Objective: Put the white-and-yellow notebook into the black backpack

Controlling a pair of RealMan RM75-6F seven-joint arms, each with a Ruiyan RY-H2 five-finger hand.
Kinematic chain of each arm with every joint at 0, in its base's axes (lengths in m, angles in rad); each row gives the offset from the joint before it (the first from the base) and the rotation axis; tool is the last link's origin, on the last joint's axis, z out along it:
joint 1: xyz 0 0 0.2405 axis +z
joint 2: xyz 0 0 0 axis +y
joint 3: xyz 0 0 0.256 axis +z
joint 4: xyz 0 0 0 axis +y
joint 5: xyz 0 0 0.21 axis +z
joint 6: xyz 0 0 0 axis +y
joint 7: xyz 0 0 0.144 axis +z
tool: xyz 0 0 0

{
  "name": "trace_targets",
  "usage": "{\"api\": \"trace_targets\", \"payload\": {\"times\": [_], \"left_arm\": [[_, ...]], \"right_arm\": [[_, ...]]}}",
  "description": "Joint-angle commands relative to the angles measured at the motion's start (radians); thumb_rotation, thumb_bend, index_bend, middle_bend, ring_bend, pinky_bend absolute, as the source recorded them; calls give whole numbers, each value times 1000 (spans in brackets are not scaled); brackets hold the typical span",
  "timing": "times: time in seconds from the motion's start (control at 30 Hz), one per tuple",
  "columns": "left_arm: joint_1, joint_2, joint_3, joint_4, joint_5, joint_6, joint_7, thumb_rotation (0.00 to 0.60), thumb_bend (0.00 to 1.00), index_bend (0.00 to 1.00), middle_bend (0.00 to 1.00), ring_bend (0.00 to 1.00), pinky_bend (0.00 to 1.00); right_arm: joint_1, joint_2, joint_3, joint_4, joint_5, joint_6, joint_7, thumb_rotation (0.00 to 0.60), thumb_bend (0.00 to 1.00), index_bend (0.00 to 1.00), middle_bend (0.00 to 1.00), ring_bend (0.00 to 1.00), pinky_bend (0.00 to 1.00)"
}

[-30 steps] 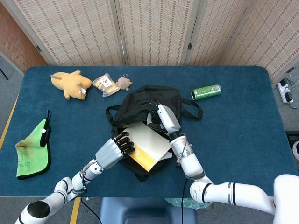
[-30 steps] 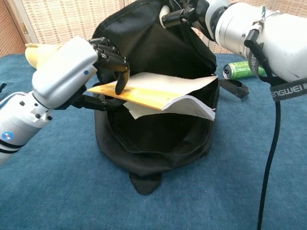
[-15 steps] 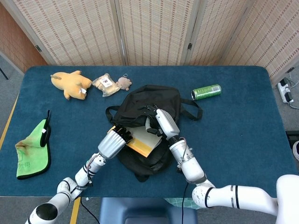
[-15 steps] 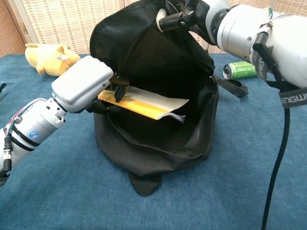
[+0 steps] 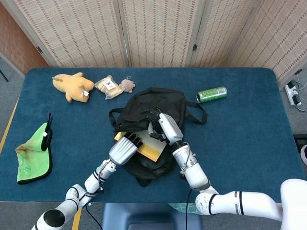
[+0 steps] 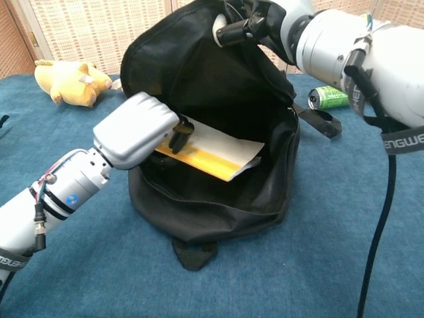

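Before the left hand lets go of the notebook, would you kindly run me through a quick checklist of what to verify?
1. Backpack mouth open: ok, right hand holds the top flap up.
2. Left hand holds the white-and-yellow notebook: ok, fingers on its near edge.
3. Notebook fully inside: not ok, it lies flat across the opening, partly in.
4. Pages flat: cannot tell, far corner looks slightly curled.
5. Room under the notebook: cannot tell, interior is dark.
6. Green can away from the bag: ok.
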Motion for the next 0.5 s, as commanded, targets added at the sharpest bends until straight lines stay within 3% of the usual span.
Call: {"api": "trace_targets", "payload": {"times": [0.03,0.4,0.5], "left_arm": [[-24,-11,3,-12,2,-17,22,600,617,717,685,587,441],[-71,-30,-36,8,-62,-146,66,600,608,713,685,587,444],[-58,-37,-50,11,-83,-140,84,600,498,672,670,579,447]], "right_arm": [[3,-7,0,0,-2,2,4,600,851,620,286,123,191],[-13,14,-12,-31,-32,8,19,600,852,618,285,121,191],[-17,18,-14,-27,-31,7,24,600,852,616,284,120,190]]}}
